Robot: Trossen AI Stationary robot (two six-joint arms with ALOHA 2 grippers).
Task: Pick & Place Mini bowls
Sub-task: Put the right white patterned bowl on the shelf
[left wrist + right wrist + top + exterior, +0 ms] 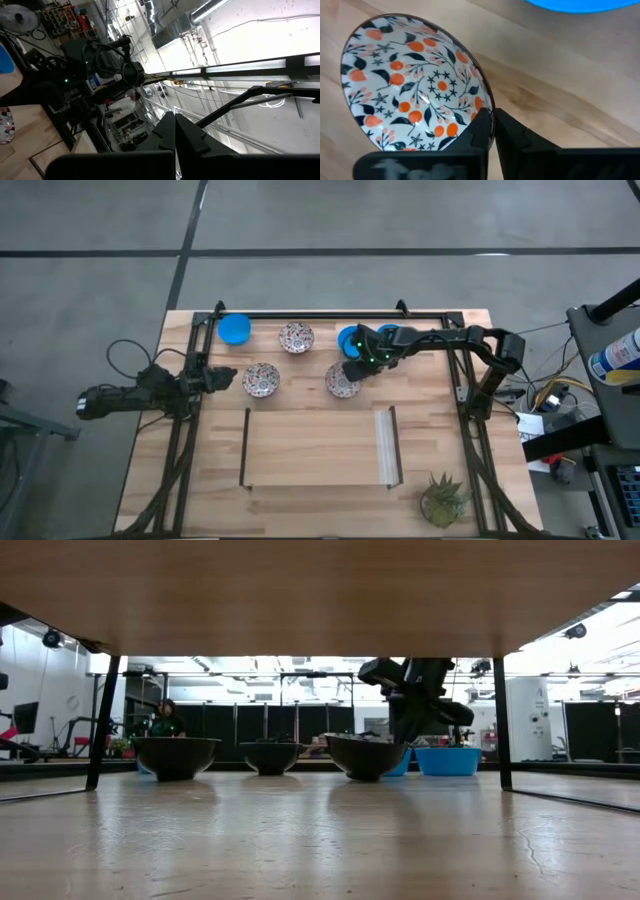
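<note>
Three white mini bowls with a red-and-dark floral pattern stand on the wooden table. A blue mini bowl stands at the far left. Two more blue bowls lie partly under my right arm. My right gripper is shut on the rightmost patterned bowl. My left gripper waits shut at the table's left, touching nothing. My right gripper pinches the patterned bowl's rim on its far right side, one finger inside the bowl and one outside. The fingers come steeply from above, slanting in from the far right. The bowl stands upright with its base on the table.
A black frame runs along the far edge and down both sides. A rectangle outlined by dark lines and a pale strip lies near the front. A small green plant stands at the front right corner.
</note>
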